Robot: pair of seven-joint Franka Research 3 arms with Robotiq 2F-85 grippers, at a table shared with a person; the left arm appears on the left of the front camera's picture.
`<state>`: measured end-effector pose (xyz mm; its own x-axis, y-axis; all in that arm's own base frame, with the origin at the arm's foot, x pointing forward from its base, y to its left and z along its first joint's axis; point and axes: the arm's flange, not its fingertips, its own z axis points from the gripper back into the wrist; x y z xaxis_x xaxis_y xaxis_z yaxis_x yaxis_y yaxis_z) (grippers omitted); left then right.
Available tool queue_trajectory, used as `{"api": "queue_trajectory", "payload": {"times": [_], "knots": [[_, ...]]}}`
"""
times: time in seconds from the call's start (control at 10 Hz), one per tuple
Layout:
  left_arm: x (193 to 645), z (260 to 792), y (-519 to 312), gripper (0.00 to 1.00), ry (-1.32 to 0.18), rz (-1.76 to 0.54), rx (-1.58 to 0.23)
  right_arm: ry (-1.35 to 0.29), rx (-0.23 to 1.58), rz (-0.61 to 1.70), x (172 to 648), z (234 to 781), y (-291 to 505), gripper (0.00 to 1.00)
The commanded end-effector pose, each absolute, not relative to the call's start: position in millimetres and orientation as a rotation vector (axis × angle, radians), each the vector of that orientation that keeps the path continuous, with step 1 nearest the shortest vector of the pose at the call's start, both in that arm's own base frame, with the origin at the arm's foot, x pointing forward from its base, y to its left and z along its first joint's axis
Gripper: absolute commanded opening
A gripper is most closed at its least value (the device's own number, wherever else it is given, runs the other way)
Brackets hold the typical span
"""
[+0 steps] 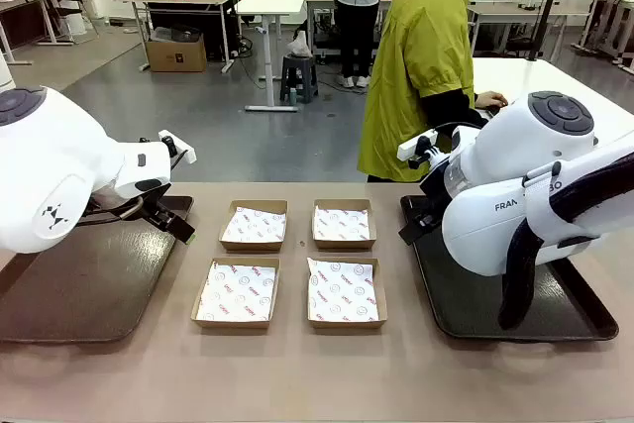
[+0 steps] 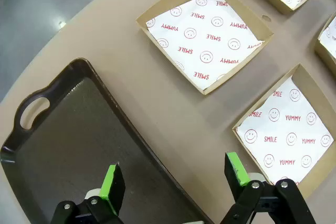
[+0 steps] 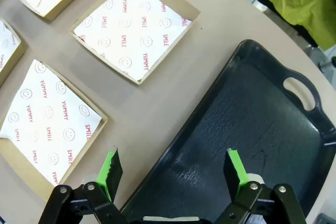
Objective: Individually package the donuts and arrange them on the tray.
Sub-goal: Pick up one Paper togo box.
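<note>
At the table's [image 1: 297, 373] left, over the left tray's [image 1: 59, 294] edge, our left gripper [image 2: 174, 170] hangs wide open, holding nothing. Mid-table sit four paper-lined boxes [image 1: 289, 264]. Our right gripper [image 3: 172, 161] is equally wide and bare above the right tray [image 3: 252, 108]. We cannot tell where the donuts are. We judge them light, soft and sticky-iced, best pinched gently across the ring's plain sides.
</note>
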<state>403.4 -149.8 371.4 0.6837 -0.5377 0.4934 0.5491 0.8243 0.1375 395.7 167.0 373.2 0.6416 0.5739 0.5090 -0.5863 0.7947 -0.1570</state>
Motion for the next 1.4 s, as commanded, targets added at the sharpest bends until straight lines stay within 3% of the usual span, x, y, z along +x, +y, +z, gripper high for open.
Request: {"api": "queue_trajectory", "payload": {"times": [0.0,1.3], "knots": [[403.3,371.4,-149.9,1.0,-0.546,-0.609,-0.022,-0.572,0.023,0.661,395.7,373.2,167.0,1.0],[403.3,371.4,-150.0,1.0,-0.546,-0.609,-0.022,-0.572,0.023,0.661,395.7,373.2,167.0,1.0]]}}
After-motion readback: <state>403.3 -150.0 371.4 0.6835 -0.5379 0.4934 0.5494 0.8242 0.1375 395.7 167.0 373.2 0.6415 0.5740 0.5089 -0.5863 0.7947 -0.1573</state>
